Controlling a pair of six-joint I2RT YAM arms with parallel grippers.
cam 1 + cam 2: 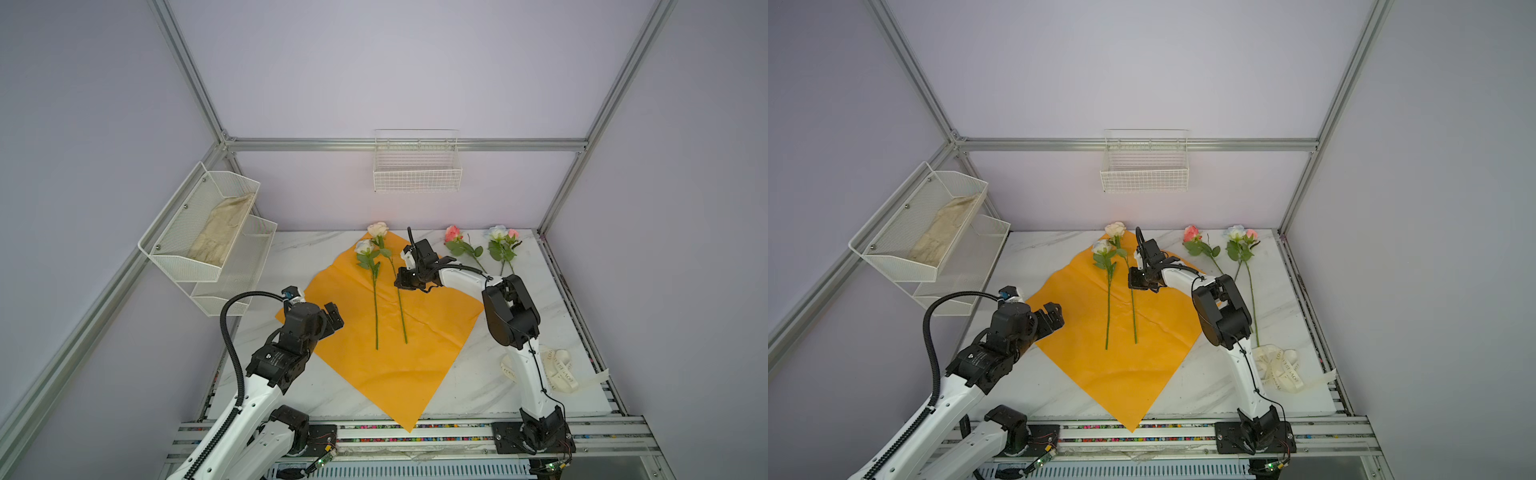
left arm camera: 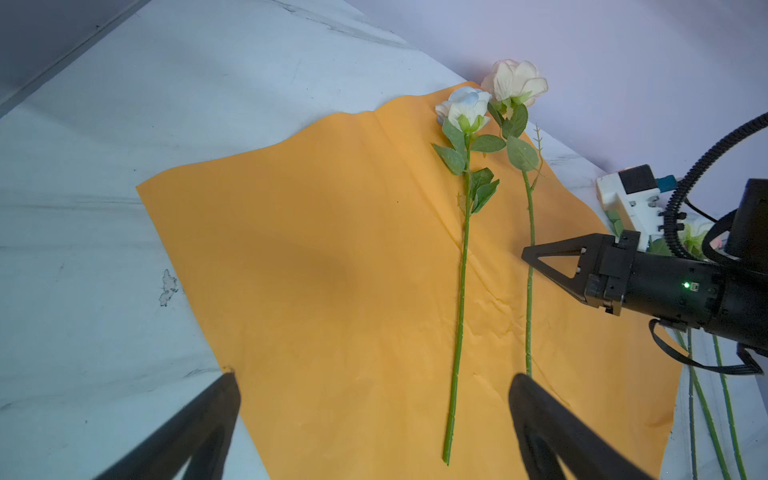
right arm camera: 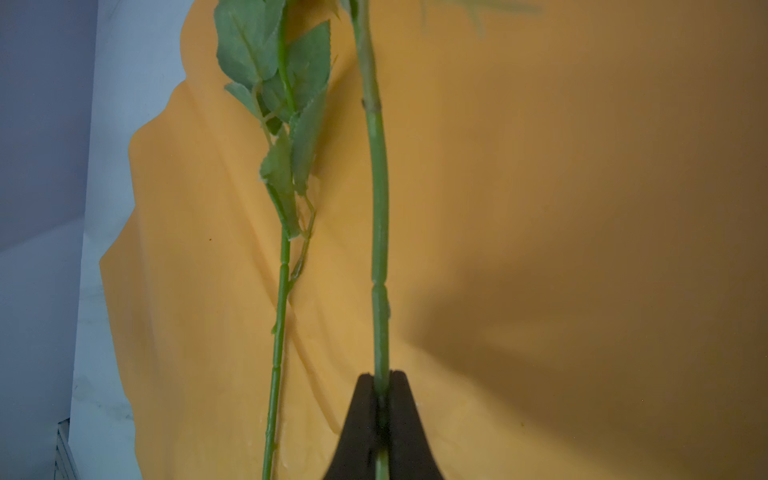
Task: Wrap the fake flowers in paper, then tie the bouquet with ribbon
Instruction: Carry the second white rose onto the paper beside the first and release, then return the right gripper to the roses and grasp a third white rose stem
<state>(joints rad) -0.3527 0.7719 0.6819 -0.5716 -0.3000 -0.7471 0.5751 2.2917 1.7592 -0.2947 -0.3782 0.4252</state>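
Note:
The bouquet of fake flowers lies loose. A sheet of orange wrapping paper (image 1: pixel 353 332) (image 1: pixel 1084 332) is spread flat on the marble table. Two roses lie on it side by side: a white rose (image 1: pixel 364 246) (image 2: pixel 464 106) and, to its right, a cream rose (image 1: pixel 377 229) (image 2: pixel 515 81). My right gripper (image 1: pixel 401 284) (image 3: pixel 382 378) is shut on the cream rose's stem (image 3: pixel 380 249), low over the paper. The white rose's stem (image 3: pixel 282 291) runs beside it, untouched. My left gripper (image 1: pixel 334 322) (image 2: pixel 374 378) hangs open over the paper's left corner, holding nothing.
A pink rose (image 1: pixel 453 233) and a white and pink pair (image 1: pixel 500 237) lie on the table at the back right. A cream lettered ribbon (image 1: pixel 557 370) lies at the front right behind the right arm. A wire basket (image 1: pixel 417 166) and a mesh rack (image 1: pixel 199 232) hang on the walls.

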